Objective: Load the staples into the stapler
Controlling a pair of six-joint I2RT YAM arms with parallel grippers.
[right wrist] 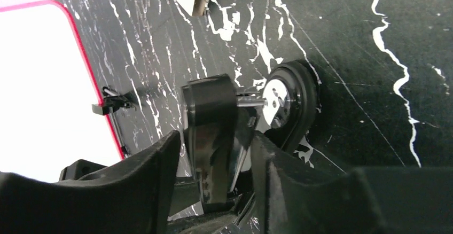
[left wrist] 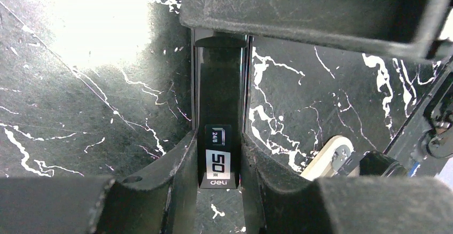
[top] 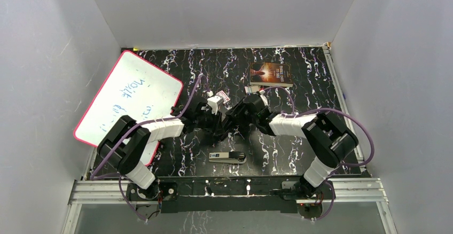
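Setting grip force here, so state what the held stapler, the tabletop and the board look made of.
The held stapler: black plastic by its look, glossy, light streaks along the body, a printed label. The tabletop: dark sheet with white marble veins and glare; stone or printed film, cannot tell. The board: smooth white writing surface with marker writing, pink rim, probably plastic.
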